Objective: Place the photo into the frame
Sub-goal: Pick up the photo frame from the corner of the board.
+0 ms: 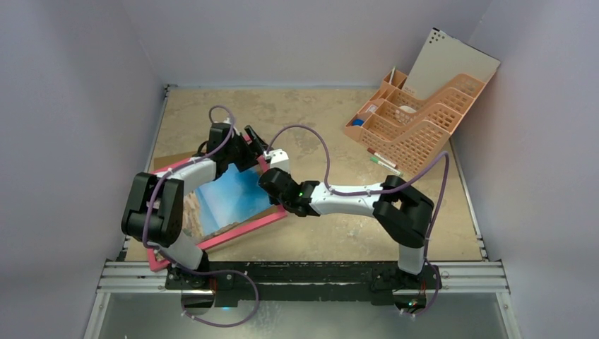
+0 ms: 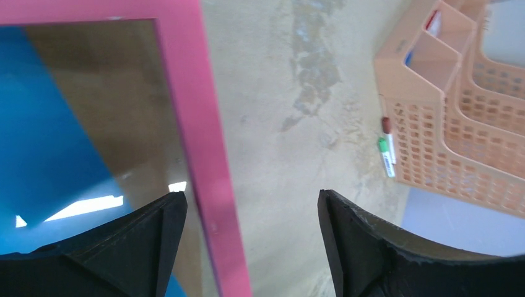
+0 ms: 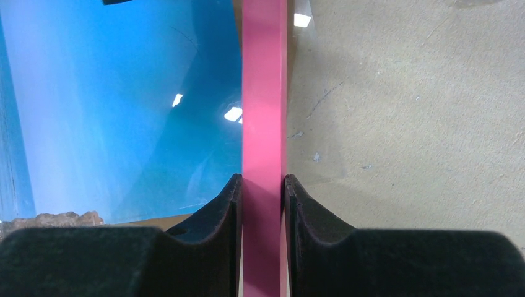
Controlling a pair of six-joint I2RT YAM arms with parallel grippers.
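Beneath my jaws spreads a mottled tan tabletop (image 1: 318, 116), stained and scuffed. Ahead and to the right of my left jaws stands a peach mesh desk organiser (image 2: 470, 124), two markers (image 2: 386, 151) just beside it. Pale lilac walls (image 1: 70, 106) close around.

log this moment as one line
right gripper shut on frame rail | left gripper open over frame edge | photo visible in frame opening, askew

At 6 o'clock, right gripper (image 3: 263, 185), jaws pressed on both sides of the pink frame (image 3: 264, 93) bar running 12 to 6. At 9 o'clock, glossy blue photo (image 3: 124, 105); at 3 o'clock, tan table (image 3: 402, 124).
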